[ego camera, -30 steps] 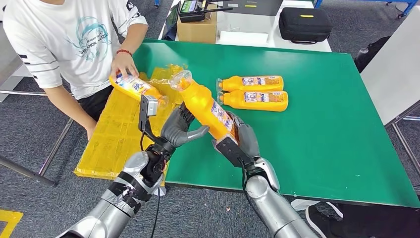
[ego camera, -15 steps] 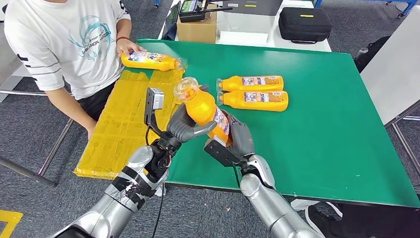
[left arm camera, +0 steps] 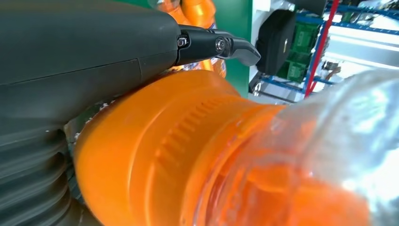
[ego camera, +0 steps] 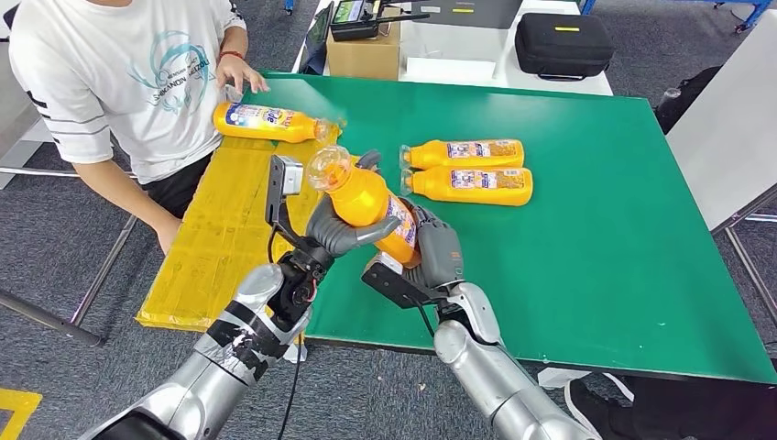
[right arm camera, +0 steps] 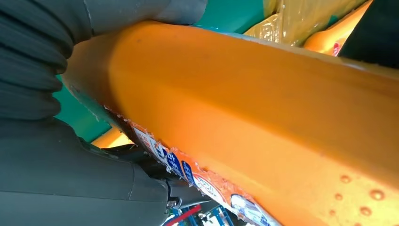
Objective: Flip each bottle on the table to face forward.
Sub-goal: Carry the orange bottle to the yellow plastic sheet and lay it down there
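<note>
In the head view, an orange bottle (ego camera: 371,209) was held above the near part of the green table (ego camera: 623,238), gripped by both hands: the left hand (ego camera: 341,229) was wrapped round its upper body just below the clear cap, and the right hand (ego camera: 432,254) was closed round its lower end. Its long axis was tilted, with the cap raised up and to the left and the base down towards the right hand. Two more bottles (ego camera: 469,170) lay side by side on the table beyond, and another bottle (ego camera: 268,122) lay near a person (ego camera: 119,73). In the left wrist view, the bottle's shoulder (left arm camera: 179,155) was seen beside the index finger. In the right wrist view, the bottle's body (right arm camera: 263,108) was seen clasped against the palm (right arm camera: 56,165), its label along one edge.
</note>
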Controlling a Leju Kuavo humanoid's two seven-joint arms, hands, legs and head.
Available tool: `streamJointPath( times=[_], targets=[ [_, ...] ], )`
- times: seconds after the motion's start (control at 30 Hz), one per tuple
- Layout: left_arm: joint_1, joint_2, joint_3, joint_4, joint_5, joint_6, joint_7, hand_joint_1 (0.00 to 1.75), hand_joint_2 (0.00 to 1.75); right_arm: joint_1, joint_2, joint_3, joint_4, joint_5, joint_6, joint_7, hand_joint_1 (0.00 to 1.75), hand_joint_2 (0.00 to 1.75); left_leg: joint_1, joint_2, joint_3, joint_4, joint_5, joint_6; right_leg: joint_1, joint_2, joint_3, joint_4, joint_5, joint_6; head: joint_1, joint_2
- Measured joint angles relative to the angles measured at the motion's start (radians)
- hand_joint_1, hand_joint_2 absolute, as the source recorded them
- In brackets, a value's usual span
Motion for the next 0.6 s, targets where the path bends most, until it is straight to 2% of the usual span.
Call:
streamJointPath(
  times=[0.07, 0.37, 0.5, 0.6],
  targets=[
    [-0.007, -0.003, 0.000, 0.012, -0.001, 0.003, -0.002, 1.75, 1.75, -0.001, 0.002, 0.004, 0.001, -0.014, 0.000, -0.005, 1.75, 1.75, 0.000, 0.000, 0.000, 0.000, 0.000, 0.000, 0.000, 0.000, 0.000, 0.000, 0.000, 0.000, 0.000, 0.000],
    [-0.014, -0.010, 0.003, 0.040, 0.042, 0.014, -0.042, 1.75, 1.75, 0.007, 0.006, 0.009, -0.016, -0.119, 0.016, -0.040, 1.75, 1.75, 0.000, 0.000, 0.000, 0.000, 0.000, 0.000, 0.000, 0.000, 0.000, 0.000, 0.000, 0.000, 0.000, 0.000],
    [-0.012, -0.011, 0.014, 0.040, 0.072, 0.016, -0.055, 1.75, 1.75, 0.032, 0.005, 0.005, -0.052, -0.160, -0.001, -0.060, 0.00, 1.75, 0.000, 0.000, 0.000, 0.000, 0.000, 0.000, 0.000, 0.000, 0.000, 0.000, 0.000, 0.000, 0.000, 0.000],
    [-0.011, -0.011, 0.025, 0.040, 0.090, 0.018, -0.059, 1.75, 1.75, 0.056, 0.004, 0.005, -0.089, -0.184, -0.018, -0.079, 0.00, 1.75, 0.000, 0.000, 0.000, 0.000, 0.000, 0.000, 0.000, 0.000, 0.000, 0.000, 0.000, 0.000, 0.000, 0.000]
  ],
)
